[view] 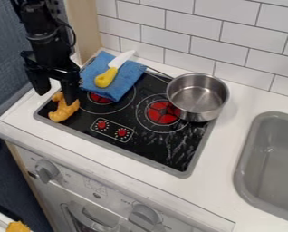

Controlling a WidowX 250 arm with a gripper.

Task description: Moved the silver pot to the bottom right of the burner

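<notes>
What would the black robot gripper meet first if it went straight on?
Likely the orange, croissant-shaped toy on the black stovetop, just below the gripper, though depth there is unclear.

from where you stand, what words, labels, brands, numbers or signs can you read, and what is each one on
No text can be read with certainty.
Front panel: small print between and beside the two grey knobs, too small to read.
Stovetop: white dots around the two red dials, no readable letters or numbers.
</notes>
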